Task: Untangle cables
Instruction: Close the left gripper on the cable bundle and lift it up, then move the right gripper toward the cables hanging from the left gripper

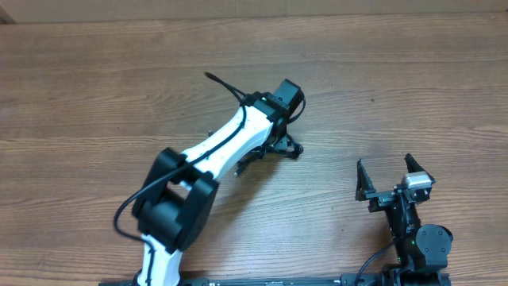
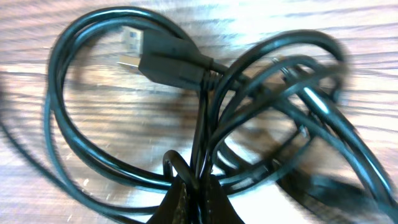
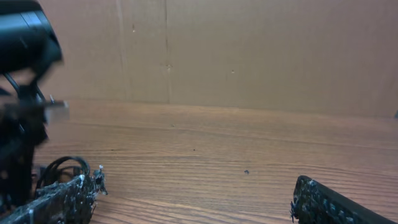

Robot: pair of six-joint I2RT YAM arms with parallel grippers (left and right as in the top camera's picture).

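Clamping the cables [image 2: 171,62] in my left gripper [image 2: 194,202], I should lift slowly, right gripper [image 1: 389,176] spread ready for a loop.

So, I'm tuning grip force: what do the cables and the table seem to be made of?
The cables: black cords, smooth slightly glossy jacket, likely rubber or PVC judging by the soft highlights. The plug tip: silvery, looks like metal. The table: matte wood grain, possibly laminate.
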